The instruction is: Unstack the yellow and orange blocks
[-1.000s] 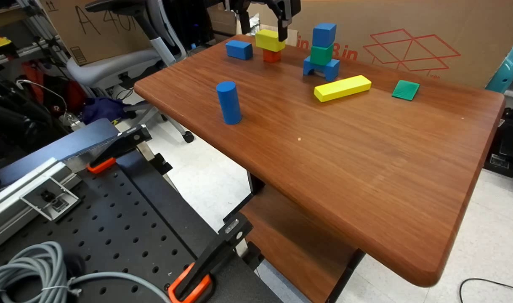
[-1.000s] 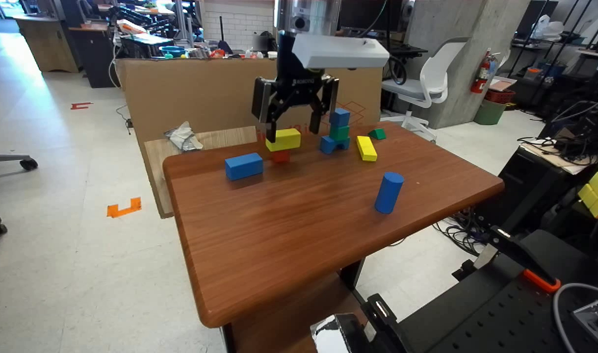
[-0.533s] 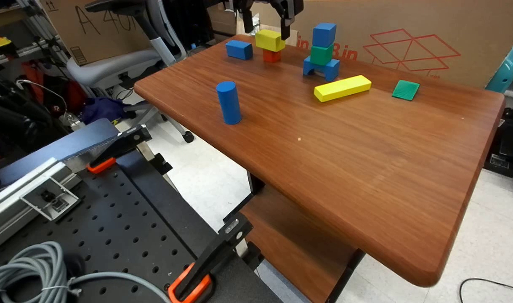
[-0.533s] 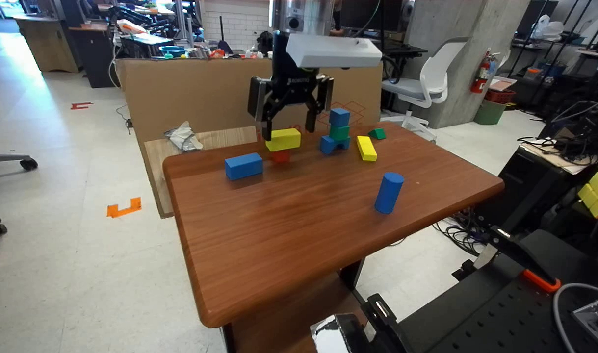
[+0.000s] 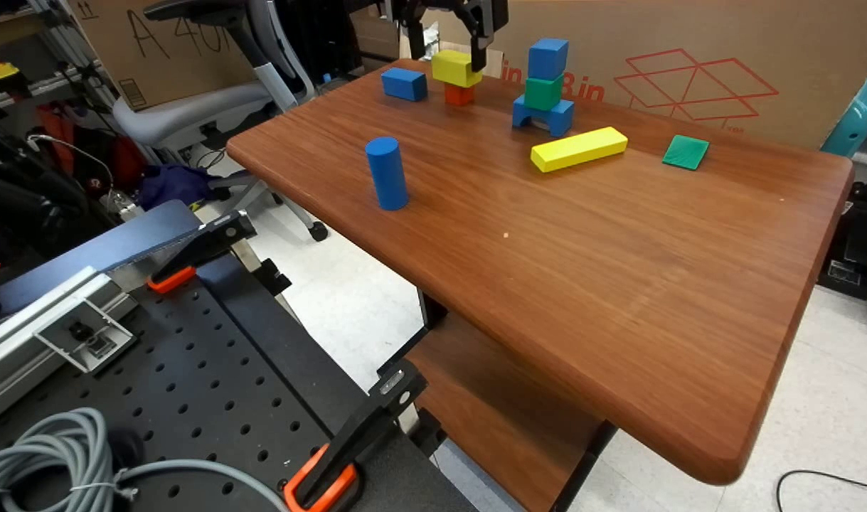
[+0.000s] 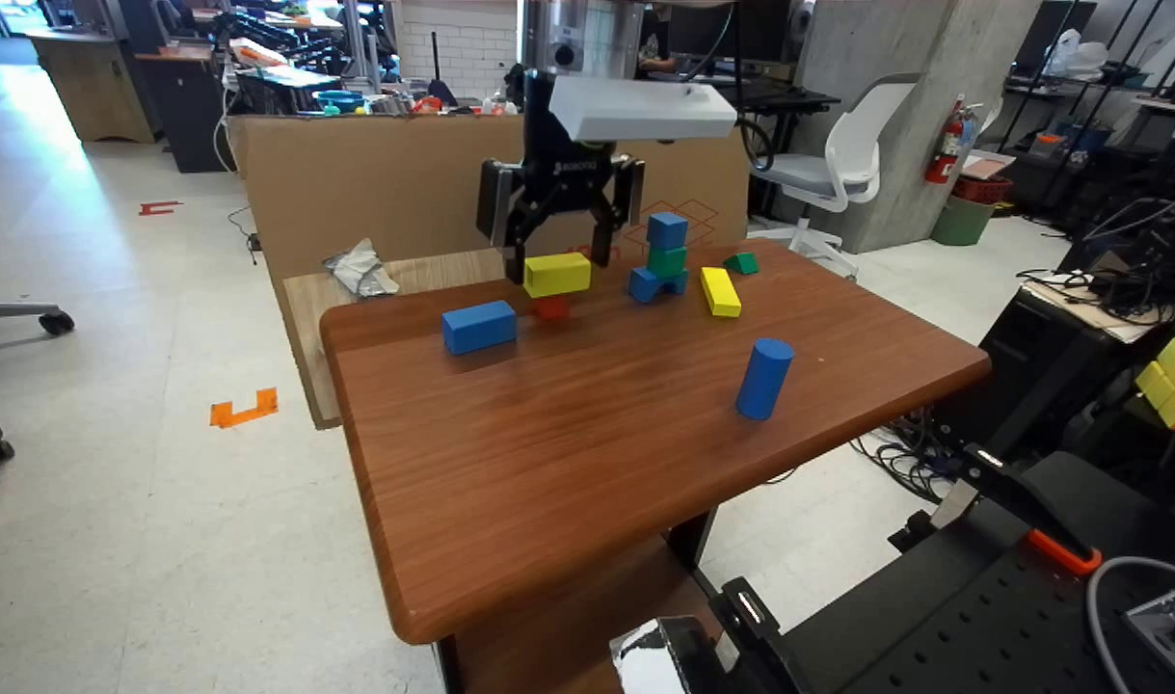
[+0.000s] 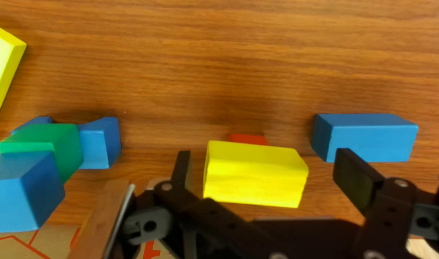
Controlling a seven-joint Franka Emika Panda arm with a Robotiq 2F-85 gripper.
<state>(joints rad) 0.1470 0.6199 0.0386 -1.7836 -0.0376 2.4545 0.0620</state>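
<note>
A yellow block (image 5: 456, 69) lies flat on top of a smaller orange-red block (image 5: 459, 95) near the far edge of the table. The same stack shows in an exterior view, with the yellow block (image 6: 558, 276) over the orange-red block (image 6: 550, 308). In the wrist view the yellow block (image 7: 255, 176) hides most of the orange-red block (image 7: 248, 139). My gripper (image 7: 264, 156) is open and empty, pointing down. Its fingers stand on either side of the yellow block's ends, with gaps at both. In both exterior views the fingertips (image 6: 558, 265) are around the height of the yellow block's top.
A blue block (image 7: 374, 138) lies beside the stack. A tower with a blue cube (image 5: 548, 59), a green block (image 5: 544, 92) and a blue arch (image 5: 557, 117) stands on the other side. A long yellow block (image 5: 579, 149), a green wedge (image 5: 686, 152) and a blue cylinder (image 5: 387, 174) are on the table.
My gripper has shifted left in an exterior view, rising slightly and then lowering, and now lines up over the yellow block. It stays open. The blocks have not moved.
</note>
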